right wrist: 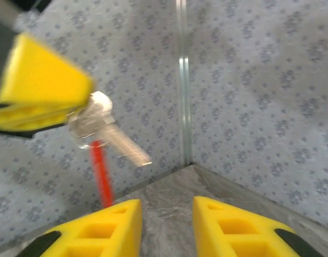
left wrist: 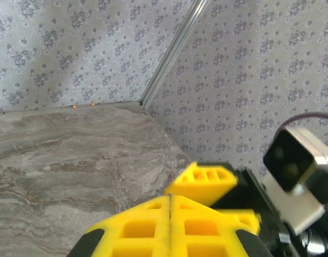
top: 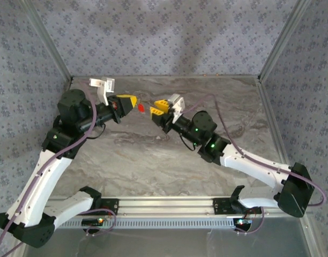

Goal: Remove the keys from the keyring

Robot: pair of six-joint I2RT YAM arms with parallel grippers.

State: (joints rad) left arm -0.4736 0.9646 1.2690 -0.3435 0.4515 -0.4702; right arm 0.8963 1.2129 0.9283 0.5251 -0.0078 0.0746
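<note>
Yellow fingertips of left gripper (top: 133,101) pressing together, clamping keyring (top: 141,107), holding it in air over marbled tabletop (top: 153,160). Silvery key (right wrist: 113,138) hanging tilted below that clamp, red tag (right wrist: 102,174) dangling straight down beside it. Right gripper (right wrist: 166,208) facing keyring from just beside, fingers standing apart, gripping nothing. Cannot tell whether it is touching tag.

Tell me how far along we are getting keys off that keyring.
Done: left gripper is shut on the tiny red-tagged silvery keyring, holding it aloft. In hand: the open right gripper faces it, not touching. Left: the flat silver key hangs beside the tag, not yet off.
</note>
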